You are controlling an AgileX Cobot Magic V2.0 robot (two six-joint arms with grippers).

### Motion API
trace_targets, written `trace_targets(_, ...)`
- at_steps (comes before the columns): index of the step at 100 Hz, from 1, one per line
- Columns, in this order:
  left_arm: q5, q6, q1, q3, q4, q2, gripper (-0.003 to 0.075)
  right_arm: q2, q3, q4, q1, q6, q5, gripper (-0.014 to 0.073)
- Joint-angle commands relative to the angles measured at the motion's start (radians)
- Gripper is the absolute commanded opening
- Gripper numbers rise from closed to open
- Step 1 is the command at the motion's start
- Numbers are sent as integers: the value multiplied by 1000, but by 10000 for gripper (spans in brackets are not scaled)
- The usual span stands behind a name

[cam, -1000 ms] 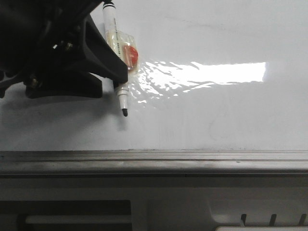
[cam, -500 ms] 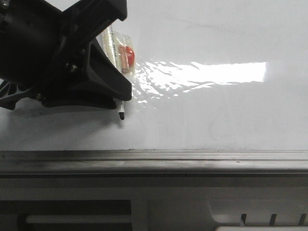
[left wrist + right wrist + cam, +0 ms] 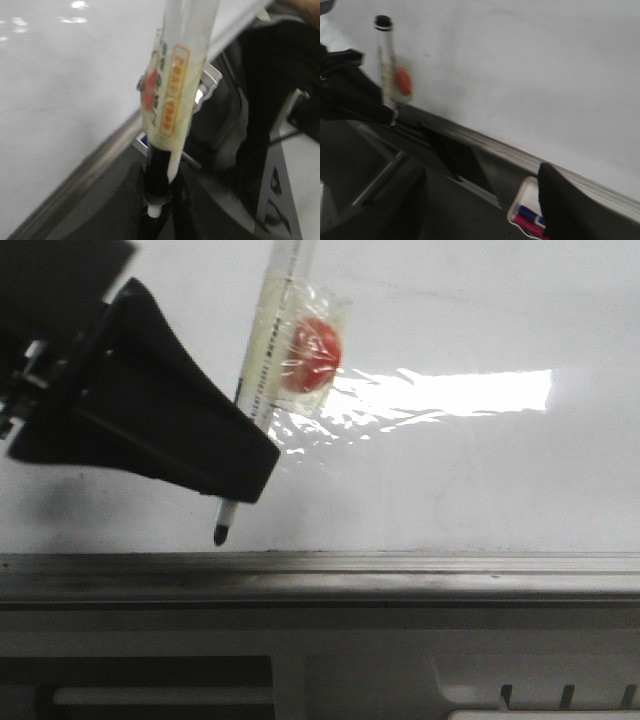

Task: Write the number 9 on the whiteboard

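While the whiteboard (image 3: 480,330) fills the front view, the left gripper (image 3: 225,475) clamps a marker (image 3: 262,365), tip just above the board's rail (image 3: 400,565). Bare board lies beyond. No 9 shows. Right gripper (image 3: 480,200): fingers spread, empty.
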Motion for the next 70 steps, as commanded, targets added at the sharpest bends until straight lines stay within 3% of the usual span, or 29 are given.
trace_targets(1, 25, 152, -43, -21, -15, -36, -20, 42, -30, 234, 8, -250, -45, 412)
trace_targets(14, 14, 303, -121, -21, -15, -39, -20, 66, -28, 390, 44, -472, -18, 415)
trace_targets(30, 10, 360, -164, -19, -19, -36, -20, 103, -7, 401, 108, -535, 4, 415)
trace_targets(45, 9, 396, -164, -19, -41, -36, -20, 150, 8, 474, 159, -685, 3, 415)
trace_targets(70, 9, 599, -164, -17, -252, -32, -20, 292, 8, 631, 231, -871, -84, 415)
